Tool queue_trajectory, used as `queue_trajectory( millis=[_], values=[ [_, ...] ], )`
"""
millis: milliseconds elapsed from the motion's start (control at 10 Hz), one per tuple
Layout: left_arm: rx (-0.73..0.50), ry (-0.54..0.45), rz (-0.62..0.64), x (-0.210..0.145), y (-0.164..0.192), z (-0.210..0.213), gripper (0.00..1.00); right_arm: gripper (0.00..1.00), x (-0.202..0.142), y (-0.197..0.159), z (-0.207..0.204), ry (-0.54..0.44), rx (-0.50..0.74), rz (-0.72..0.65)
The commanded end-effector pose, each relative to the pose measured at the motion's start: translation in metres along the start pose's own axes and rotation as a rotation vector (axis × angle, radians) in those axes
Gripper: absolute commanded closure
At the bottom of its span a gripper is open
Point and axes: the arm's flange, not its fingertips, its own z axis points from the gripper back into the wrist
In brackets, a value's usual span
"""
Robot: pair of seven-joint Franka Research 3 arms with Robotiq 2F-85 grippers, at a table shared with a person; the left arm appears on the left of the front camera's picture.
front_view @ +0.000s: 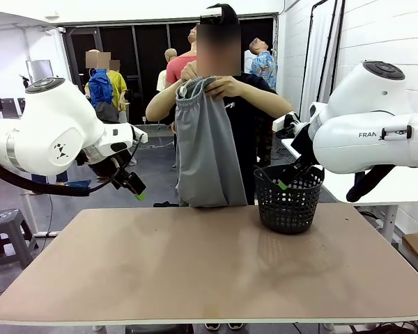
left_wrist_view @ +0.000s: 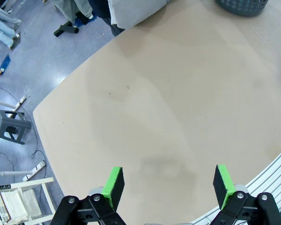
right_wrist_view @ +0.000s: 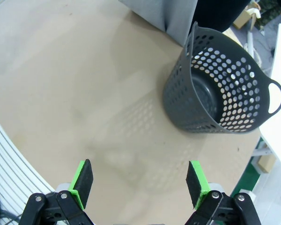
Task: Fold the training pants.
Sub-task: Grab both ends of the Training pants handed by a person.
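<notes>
nearest, the desk (front_view: pixel 195 271) lies bare. over its left and right sides the left jaws and the right jaws both stand wide apart, holding nothing. farther back on the right sits the black mesh basket (front_view: pixel 289 202). at the far side a person's hands (front_view: pixel 226 85) hold the training pants (front_view: pixel 203 149) up by the waistband, hem hanging near the desk's far edge. folding looks not yet begun; next the pants likely need laying flat within reach.

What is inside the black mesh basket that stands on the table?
The right wrist view looks down into the basket. Its holed inner wall and most of its dark bottom show, and nothing lies there. Its near wall covers a strip of the bottom.
</notes>
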Motion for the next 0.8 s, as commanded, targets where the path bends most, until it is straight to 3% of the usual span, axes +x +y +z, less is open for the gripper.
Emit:
queue_trajectory(
  millis=[0, 700],
  values=[
    [-0.007, 0.0, -0.008, 0.0, 0.0001, -0.0009, 0.0, 0.0, -0.0008, -0.0001, -0.0007, -0.001, 0.009, 0.002],
    [-0.007, 0.0, -0.008, 0.0, 0.0001, -0.0009, 0.0, 0.0, -0.0008, -0.0001, -0.0007, -0.001, 0.009, 0.002]
  ],
)
